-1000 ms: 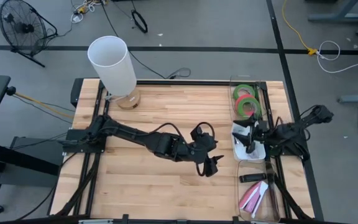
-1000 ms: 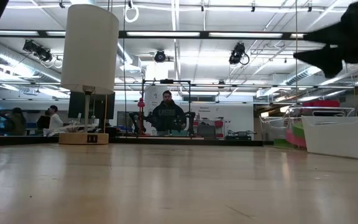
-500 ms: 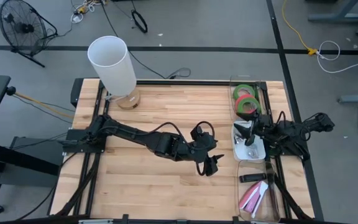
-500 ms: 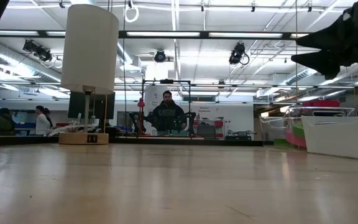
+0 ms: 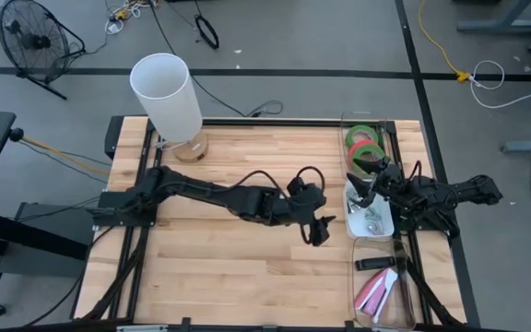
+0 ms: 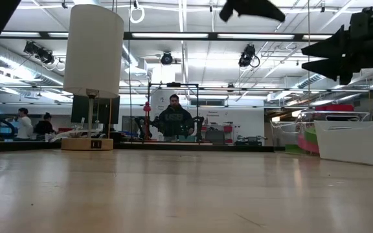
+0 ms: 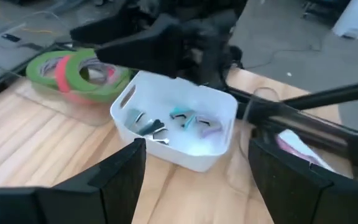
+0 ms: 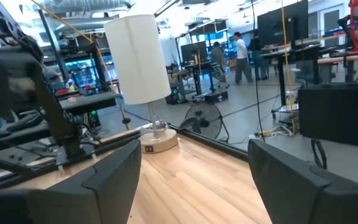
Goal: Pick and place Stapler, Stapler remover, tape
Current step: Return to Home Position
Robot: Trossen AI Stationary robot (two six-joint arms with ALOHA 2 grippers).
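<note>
Green and red-pink tape rolls (image 5: 365, 146) lie stacked in a clear tray at the table's far right, and also show in the left wrist view (image 7: 73, 68). A white bin (image 5: 383, 224) just nearer holds several small staple removers (image 7: 185, 118). A pink stapler (image 5: 374, 293) lies in a clear tray at the near right. My left gripper (image 5: 320, 232) hovers open and empty just left of the bin, facing it. My right gripper (image 5: 359, 187) is open and empty above the bin's far end, pointing toward the table's left.
A white lamp (image 5: 166, 90) stands on a round base at the table's far left. A black tool (image 5: 372, 265) lies in the near tray beside the stapler. Bare wood (image 5: 210, 267) spans the table's middle and near left. People stand in the room beyond the table.
My right gripper has moved toward the table's far edge and stayed about level, facing the table's left. My left gripper has gone toward the table's right and far edges, closer to the bin.
</note>
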